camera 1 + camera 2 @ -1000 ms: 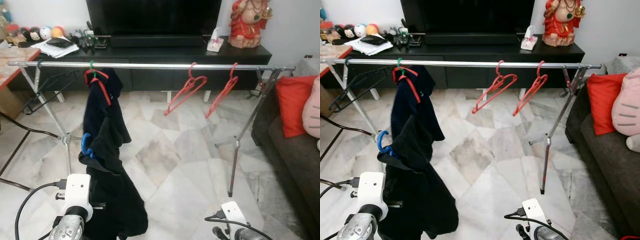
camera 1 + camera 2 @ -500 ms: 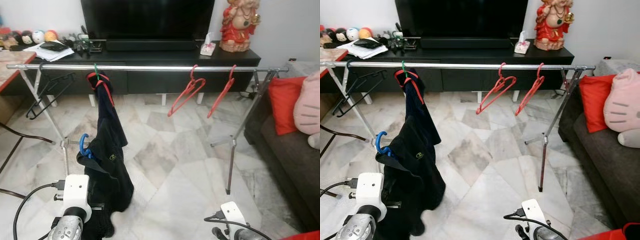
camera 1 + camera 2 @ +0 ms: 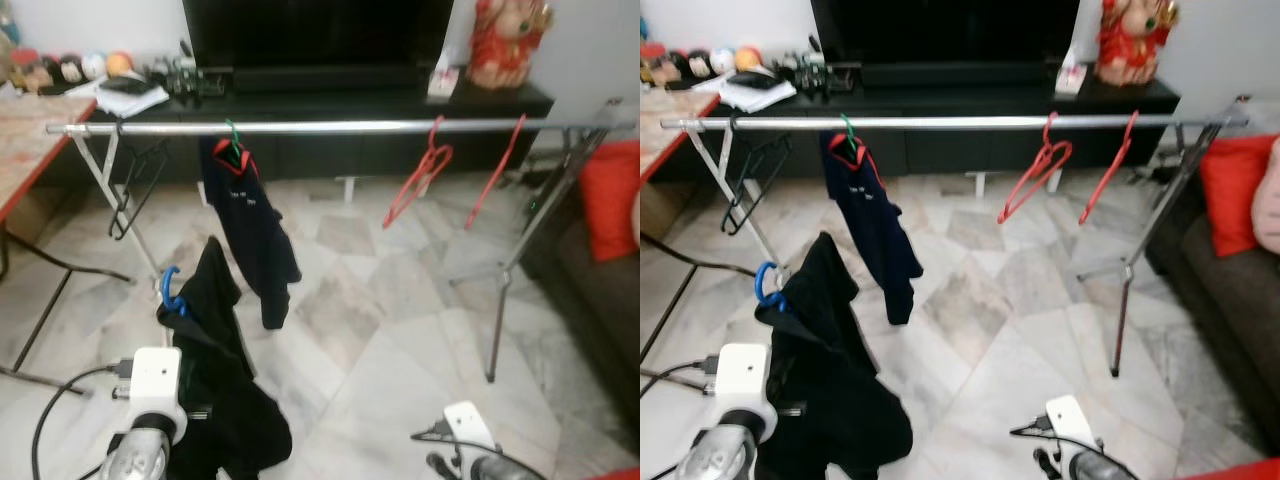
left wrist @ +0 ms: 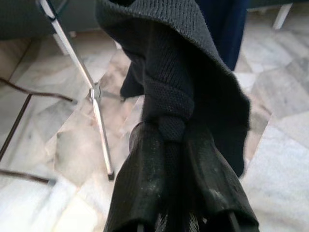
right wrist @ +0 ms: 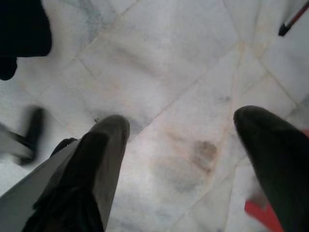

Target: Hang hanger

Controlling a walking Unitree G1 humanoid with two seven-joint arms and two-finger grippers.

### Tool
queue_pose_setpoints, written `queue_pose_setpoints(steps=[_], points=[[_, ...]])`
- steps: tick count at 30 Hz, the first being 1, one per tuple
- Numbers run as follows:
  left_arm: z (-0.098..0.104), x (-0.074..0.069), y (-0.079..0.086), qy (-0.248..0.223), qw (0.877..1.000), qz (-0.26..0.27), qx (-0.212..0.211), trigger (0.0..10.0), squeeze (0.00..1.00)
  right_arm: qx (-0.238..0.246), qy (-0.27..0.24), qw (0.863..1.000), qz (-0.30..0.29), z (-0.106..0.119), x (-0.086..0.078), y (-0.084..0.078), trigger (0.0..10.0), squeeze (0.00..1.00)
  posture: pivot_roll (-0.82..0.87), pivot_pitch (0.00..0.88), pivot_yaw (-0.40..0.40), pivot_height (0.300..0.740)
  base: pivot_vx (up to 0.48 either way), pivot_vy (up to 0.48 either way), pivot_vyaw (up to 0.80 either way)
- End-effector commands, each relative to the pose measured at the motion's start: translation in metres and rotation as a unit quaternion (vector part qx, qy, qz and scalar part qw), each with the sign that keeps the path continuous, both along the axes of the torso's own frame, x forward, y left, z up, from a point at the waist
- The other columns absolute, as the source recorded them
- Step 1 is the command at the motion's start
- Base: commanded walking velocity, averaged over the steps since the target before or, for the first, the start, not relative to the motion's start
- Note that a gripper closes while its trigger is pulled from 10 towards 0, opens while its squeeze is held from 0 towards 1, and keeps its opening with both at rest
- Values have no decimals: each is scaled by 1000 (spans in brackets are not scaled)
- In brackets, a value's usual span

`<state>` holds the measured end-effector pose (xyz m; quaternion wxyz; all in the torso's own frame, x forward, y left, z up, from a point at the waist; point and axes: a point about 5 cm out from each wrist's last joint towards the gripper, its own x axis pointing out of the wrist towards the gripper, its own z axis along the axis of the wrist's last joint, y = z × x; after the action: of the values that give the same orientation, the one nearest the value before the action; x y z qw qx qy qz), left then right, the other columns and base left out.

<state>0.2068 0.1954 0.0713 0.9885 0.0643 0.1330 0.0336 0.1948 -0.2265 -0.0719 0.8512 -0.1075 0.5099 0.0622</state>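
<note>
A silver clothes rail (image 3: 340,127) spans the room on two folding stands. A navy shirt (image 3: 250,225) hangs from it on a green hanger (image 3: 232,135). Two bare red hangers (image 3: 420,175) hang further right, and a black hanger (image 3: 135,185) hangs near the left end. Below the rail, a black garment (image 3: 215,385) on a blue hanger (image 3: 168,292) is held up by my left arm (image 3: 155,385). My left gripper (image 4: 169,135) is shut on the garment's fabric. My right gripper (image 5: 181,121) is open over bare marble floor.
A black TV console (image 3: 330,100) with a TV and a red statue (image 3: 505,45) stands behind the rail. A dark sofa with a red cushion (image 3: 610,195) is at the right. A red-edged table (image 3: 30,150) with dark metal legs stands at the left.
The whole view has shifted as I move. The black garment on the blue hanger now hangs apart from the navy shirt, lower and to its left.
</note>
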Motion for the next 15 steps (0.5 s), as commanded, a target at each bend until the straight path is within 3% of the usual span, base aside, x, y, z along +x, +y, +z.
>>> queue_pose_setpoints(steps=[1, 15], points=[[10, 1, 5, -23, 1000, 5, 8, 10000, 0, 8, -3, 1000, -1, 0, 2, 5, 10000, 0, -70, 0, 2, 740, 0, 442, 0], [10, 1, 3, -21, 1000, 3, 6, 10000, 0, 8, -3, 1000, -1, 0, 2, 6, 10000, 0, -69, 0, 3, 740, 0, 446, 0]])
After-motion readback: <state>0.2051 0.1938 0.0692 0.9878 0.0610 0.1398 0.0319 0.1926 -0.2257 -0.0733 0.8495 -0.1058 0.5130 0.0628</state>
